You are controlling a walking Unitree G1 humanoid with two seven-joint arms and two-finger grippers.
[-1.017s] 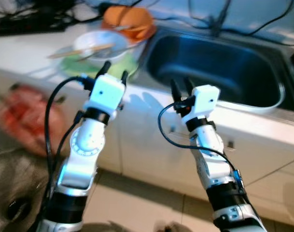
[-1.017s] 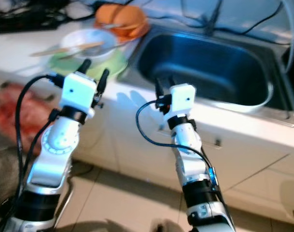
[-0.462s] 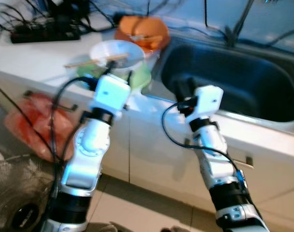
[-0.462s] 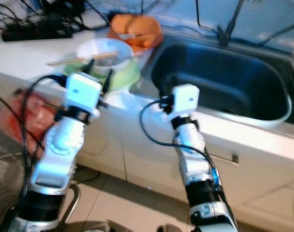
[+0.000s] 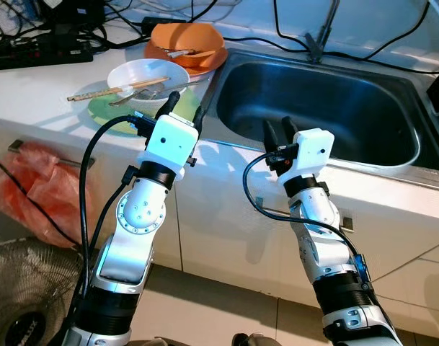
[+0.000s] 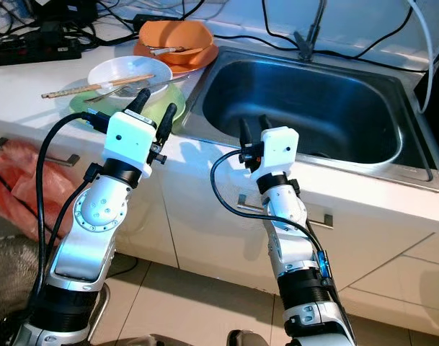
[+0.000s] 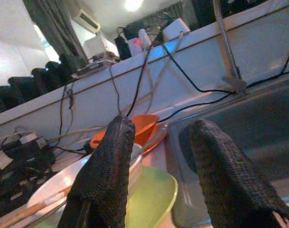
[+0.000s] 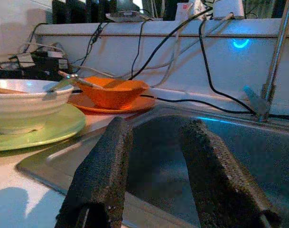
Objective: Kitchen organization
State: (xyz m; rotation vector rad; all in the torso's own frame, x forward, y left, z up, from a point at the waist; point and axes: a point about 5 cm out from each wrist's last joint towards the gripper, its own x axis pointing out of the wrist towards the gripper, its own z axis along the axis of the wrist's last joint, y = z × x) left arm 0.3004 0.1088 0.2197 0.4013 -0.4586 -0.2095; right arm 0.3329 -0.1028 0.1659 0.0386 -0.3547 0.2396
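A white bowl (image 5: 148, 75) with chopsticks (image 5: 117, 89) across it sits on a green plate (image 5: 112, 109) on the white counter. Behind it an orange bowl (image 5: 187, 36) rests on an orange plate (image 5: 205, 63). The steel sink (image 5: 327, 108) lies to the right. My left gripper (image 5: 186, 107) is open, raised at the counter's front edge just short of the green plate. My right gripper (image 5: 278, 131) is open, held over the sink's front rim. Nothing is between either pair of fingers.
Black cables and a power strip (image 5: 42, 50) run along the back of the counter. A tap (image 5: 316, 43) stands behind the sink. A red plastic bag (image 5: 32, 194) hangs from a cupboard handle at the left, and a fan grille (image 5: 24, 303) lies on the floor.
The camera has swung and steadied, so the picture is now sharp. Both arms keep the same raised pose before the counter, grippers still open.
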